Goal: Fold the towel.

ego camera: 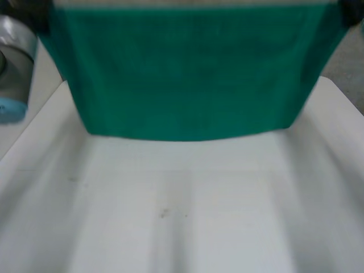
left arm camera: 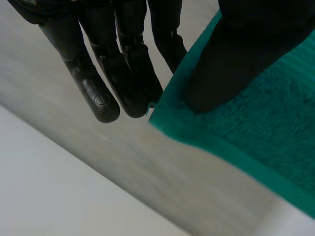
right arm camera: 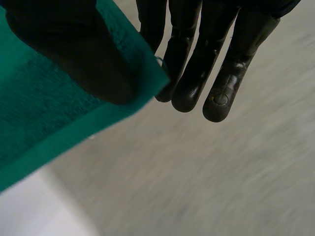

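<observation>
terry cloth, deep green with a flat woven band along its hem, makes up the towel, which hangs spread wide between the two hands above the far part of the white table. its lower edge sags in a shallow curve over the tabletop; whether it touches the surface i cannot tell. the left hand pinches one upper corner, the left thumb pressing on the nap and the straight fingers lying behind the cloth. the right hand pinches the other upper corner likewise, the right thumb on the pile. the black fingers are smooth and glossy, and a small round mark is pressed into one fingertip pad. the matte tabletop stretches open on the near side of the towel, with a few faint specks. the grey left arm joint, light-blue capped, stands beside the towel's left side.
</observation>
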Tool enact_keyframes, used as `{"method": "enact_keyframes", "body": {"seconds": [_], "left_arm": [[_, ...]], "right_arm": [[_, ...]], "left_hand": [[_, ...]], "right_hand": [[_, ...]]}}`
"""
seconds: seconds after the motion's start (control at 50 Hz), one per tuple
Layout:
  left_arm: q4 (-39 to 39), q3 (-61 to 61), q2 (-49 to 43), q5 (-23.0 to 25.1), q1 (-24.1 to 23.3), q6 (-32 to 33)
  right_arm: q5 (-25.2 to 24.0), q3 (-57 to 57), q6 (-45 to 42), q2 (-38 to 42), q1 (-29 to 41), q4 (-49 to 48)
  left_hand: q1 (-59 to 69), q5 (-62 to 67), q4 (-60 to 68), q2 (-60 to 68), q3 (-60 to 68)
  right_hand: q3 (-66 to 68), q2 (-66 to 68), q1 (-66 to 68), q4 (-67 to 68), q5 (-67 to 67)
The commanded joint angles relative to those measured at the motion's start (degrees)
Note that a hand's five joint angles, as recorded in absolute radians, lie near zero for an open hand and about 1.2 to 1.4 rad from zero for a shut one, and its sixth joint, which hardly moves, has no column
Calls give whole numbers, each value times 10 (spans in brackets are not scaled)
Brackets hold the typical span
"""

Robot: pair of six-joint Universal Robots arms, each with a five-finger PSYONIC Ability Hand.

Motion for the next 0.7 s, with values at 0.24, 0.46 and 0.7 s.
{"method": "enact_keyframes", "body": {"seconds": [0.24, 0.46, 0.7], "left_arm": [[38, -176, -11, 9, -1, -67], [59, -340, -84, 29, 3, -66], [-198, -473, 132, 21, 53, 59]], "right_arm": [[-74, 255, 5, -47, 1, -56], [-61, 331, -72, 90, -3, -21], [-57, 416, -201, -83, -66, 259]], "left_hand": [[150, 145, 116, 116, 118], [150, 145, 116, 116, 118], [150, 145, 116, 116, 118]], "right_hand": [[121, 127, 240, 117, 129], [121, 127, 240, 117, 129], [121, 127, 240, 117, 129]]}}
